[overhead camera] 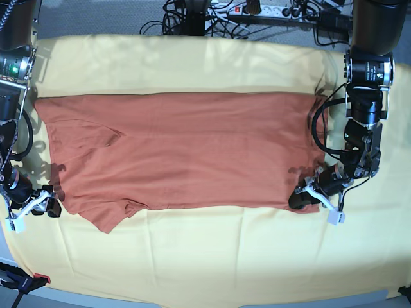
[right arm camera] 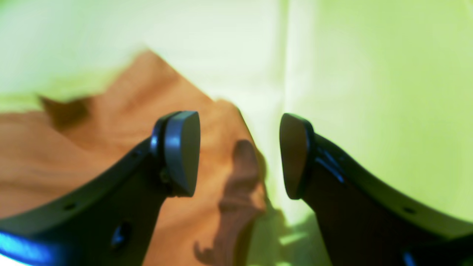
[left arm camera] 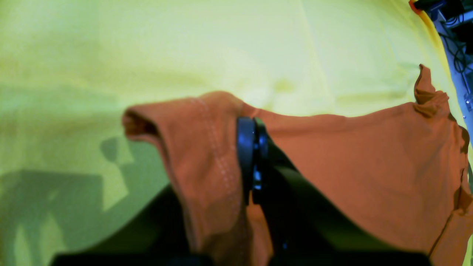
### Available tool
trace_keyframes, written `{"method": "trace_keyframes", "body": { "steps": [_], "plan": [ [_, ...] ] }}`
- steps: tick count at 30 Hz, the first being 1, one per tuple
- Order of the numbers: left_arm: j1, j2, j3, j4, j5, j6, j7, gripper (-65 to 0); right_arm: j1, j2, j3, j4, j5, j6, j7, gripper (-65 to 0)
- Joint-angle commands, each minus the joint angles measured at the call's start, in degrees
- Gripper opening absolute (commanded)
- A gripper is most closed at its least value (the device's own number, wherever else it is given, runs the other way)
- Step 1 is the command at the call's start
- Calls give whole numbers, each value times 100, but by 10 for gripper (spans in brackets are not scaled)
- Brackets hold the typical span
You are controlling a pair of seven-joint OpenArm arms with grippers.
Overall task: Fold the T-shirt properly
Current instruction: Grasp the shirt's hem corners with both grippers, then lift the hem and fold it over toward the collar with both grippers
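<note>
A rust-orange T-shirt (overhead camera: pixel 186 151) lay spread out flat, wide side to side, across the middle of a bench covered by a pale yellow cloth (overhead camera: pixel 212 256). In the base view, the left pincer (overhead camera: pixel 302 197) sat at the shirt's lower corner on that view's right side, low against the cloth. The left wrist view showed it clenched on the T-shirt (left arm camera: pixel 354 155), its dark fingers (left arm camera: pixel 252 155) pressed together with a stitched edge of orange fabric pinched between them and bunched up over the yellow cloth (left arm camera: pixel 184 48). The right pincer (overhead camera: pixel 45 204) was at the opposite side, on the base view's left, just beside the shirt's lower edge near a short sleeve that stuck out at an angle. The right wrist view showed it released, its two rounded pads (right arm camera: pixel 183 151) standing well apart with nothing between them, hanging over a corner of the T-shirt (right arm camera: pixel 122 122) where it met the yellow cloth (right arm camera: pixel 369 92). That view was blurred, so I could not tell whether a pad touched the fabric. Black cables (overhead camera: pixel 212 13) lay tangled beyond the bench's far edge.
</note>
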Motion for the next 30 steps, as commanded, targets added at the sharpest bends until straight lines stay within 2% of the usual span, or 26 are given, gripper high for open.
{"method": "trace_keyframes", "body": {
  "steps": [1,3,8,16,20,22,24,26,30],
  "plan": [
    [-68,-92,-11,11,234,164,184,-650,155,94,35,92,94,-63,116,-290],
    [-66,-90,-11,11,234,162,184,-650,151,31,35,68,79,-262,142,-290],
    [-66,-59,-11,11,236,162,195,-650,142,-127,35,-223,-199,-437,470,-290],
    [-66,-63,-11,11,236,164,216,-650,9,-457,35,-632,-348,-354,675,-290],
    [-66,-63,-11,11,238,162,216,-650,9,-501,35,-632,-282,83,658,-290],
    [-61,-79,-11,11,240,162,219,-650,63,-496,35,-632,-354,48,660,-290],
    [-61,-98,-11,11,240,164,219,-650,81,-487,35,-632,-350,-136,723,-291],
    [-63,-122,-11,11,236,164,219,-650,76,-487,35,-632,-358,-382,763,-358],
    [-66,-125,-11,11,234,162,214,-650,76,-481,35,-632,-728,-833,953,-614]
  ]
}}
